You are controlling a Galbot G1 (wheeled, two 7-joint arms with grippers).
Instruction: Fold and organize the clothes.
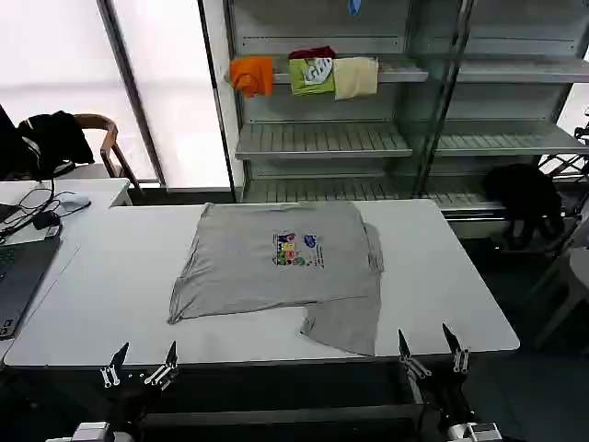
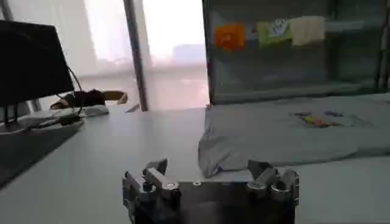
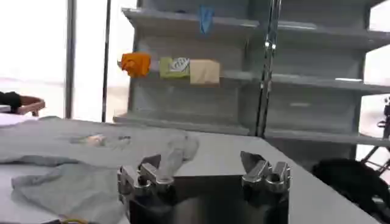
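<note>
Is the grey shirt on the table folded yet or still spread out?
Mostly spread: the grey shirt lies flat on the table, print up, only its right side bunched and turned over.

Shirt (image 1: 276,258) soft matt cloth; table (image 1: 120,276) smooth, matt.
</note>
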